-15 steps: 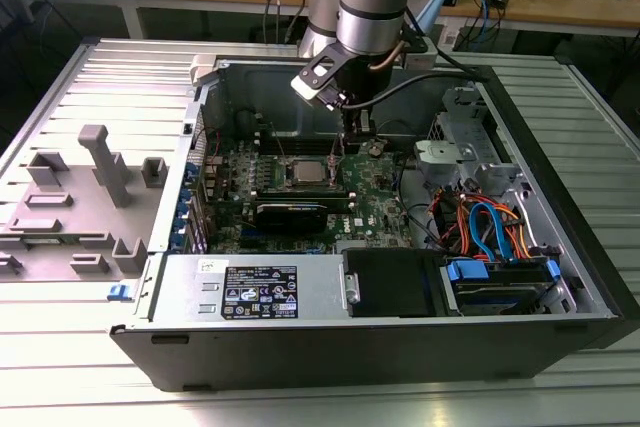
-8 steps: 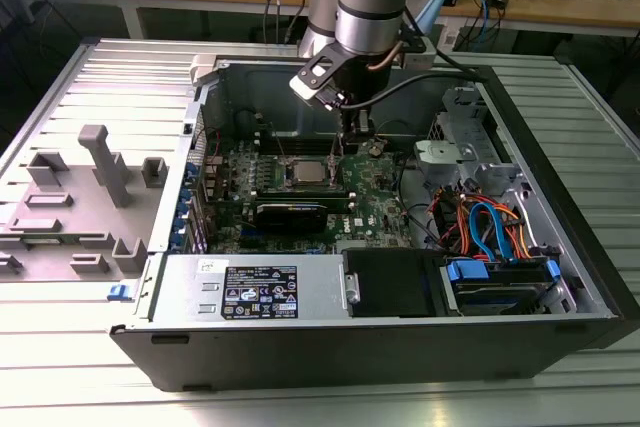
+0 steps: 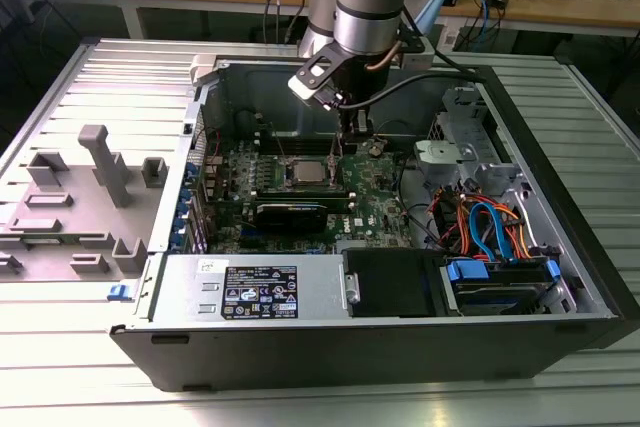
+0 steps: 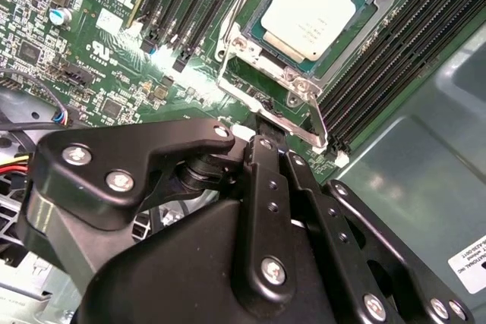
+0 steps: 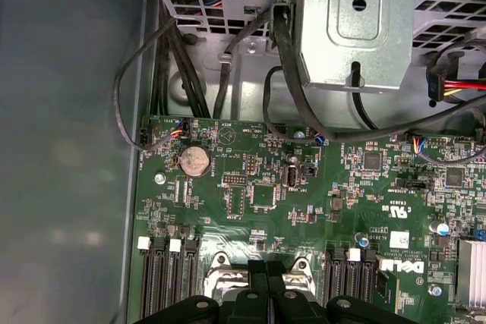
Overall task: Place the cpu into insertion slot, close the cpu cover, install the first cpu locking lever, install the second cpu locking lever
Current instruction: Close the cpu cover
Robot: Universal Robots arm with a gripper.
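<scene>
Gripper (image 4: 266,123) pressed together at insertion slot (image 4: 243,85) edge.
Cpu (image 4: 315,9) lies in the slot beside the raised cpu cover (image 4: 250,47); a locking lever (image 4: 315,115) stands just beside.

Coin cell (image 5: 194,159) on green motherboard (image 5: 342,187); blue, orange cables (image 3: 487,222) beside what seems drive (image 3: 500,282)

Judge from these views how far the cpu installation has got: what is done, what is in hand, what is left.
Done: the cpu sits in the insertion slot, but the cpu cover still stands open beside it. In hand: the gripper, shut, is at the slot's edge beside a wire locking lever. Left: both levers appear unlatched, seemingly standing up in the exterior view.
</scene>
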